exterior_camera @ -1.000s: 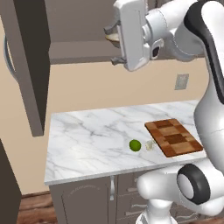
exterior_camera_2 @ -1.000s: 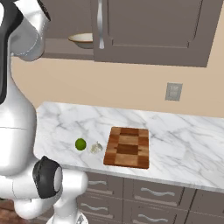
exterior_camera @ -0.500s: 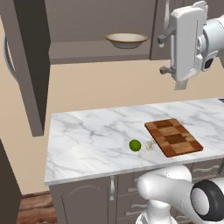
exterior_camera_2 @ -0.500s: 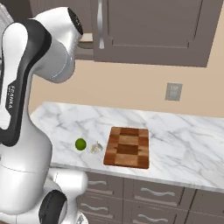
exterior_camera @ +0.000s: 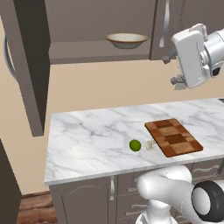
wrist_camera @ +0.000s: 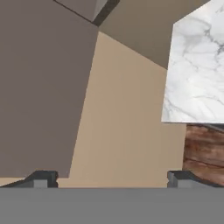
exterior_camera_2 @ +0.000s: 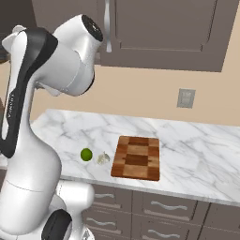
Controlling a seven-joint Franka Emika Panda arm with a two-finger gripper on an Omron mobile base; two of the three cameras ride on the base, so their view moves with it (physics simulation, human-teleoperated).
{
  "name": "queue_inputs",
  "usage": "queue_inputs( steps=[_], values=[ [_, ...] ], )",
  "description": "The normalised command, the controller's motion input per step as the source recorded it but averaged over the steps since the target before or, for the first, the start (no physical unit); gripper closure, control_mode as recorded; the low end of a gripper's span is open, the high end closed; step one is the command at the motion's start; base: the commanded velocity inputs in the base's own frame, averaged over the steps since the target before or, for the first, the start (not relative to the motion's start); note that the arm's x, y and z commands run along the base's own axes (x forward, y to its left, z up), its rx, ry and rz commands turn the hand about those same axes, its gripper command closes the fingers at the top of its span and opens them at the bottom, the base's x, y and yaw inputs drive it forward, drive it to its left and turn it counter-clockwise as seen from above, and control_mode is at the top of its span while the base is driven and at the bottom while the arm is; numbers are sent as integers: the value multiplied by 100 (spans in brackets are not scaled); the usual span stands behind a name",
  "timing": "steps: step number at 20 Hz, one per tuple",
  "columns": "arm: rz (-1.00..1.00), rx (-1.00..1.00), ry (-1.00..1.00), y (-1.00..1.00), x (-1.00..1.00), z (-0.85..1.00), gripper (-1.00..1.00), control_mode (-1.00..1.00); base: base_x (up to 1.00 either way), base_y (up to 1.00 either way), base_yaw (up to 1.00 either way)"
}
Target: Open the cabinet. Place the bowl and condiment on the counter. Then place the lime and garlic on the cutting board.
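The cabinet (exterior_camera: 87, 26) has its left door (exterior_camera: 27, 65) swung open. On its shelf rests the tan-rimmed bowl (exterior_camera: 127, 40). My gripper (exterior_camera: 171, 71) hangs open and empty to the right of the bowl and a little lower, in front of the closed right door, fingers pointing left. In the hand view the gripper (wrist_camera: 111, 179) faces a grey-brown panel and the beige wall. The lime (exterior_camera: 135, 145) and garlic (exterior_camera: 149, 145) lie side by side on the counter (exterior_camera: 87, 140), just left of the cutting board (exterior_camera: 173, 137). The condiment is out of view.
From the right base view, the lime (exterior_camera_2: 86, 154), garlic (exterior_camera_2: 103, 159) and cutting board (exterior_camera_2: 137, 157) sit near the counter's (exterior_camera_2: 197, 154) front edge. A wall outlet (exterior_camera_2: 185, 98) is above the counter. My arm's white links (exterior_camera_2: 51, 70) stand at the left.
The arm has swung to the right, away from the shelf opening, uncovering the bowl in the left base view. The gripper stays open. Bowl, lime, garlic and board have not moved.
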Motion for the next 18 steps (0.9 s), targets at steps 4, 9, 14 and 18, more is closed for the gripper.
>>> queue_inputs(
  steps=[4,9,14,18],
  values=[
    [0,-18,-36,6,51,-1,-100,-100,0,0,0],
    [-1,-19,-24,-8,4,0,-100,-100,0,0,0],
    [-19,-15,-1,-49,-24,-13,-100,-100,0,0,0],
    [-29,-13,1,-48,-29,-48,-100,-100,0,0,0]
  ],
)
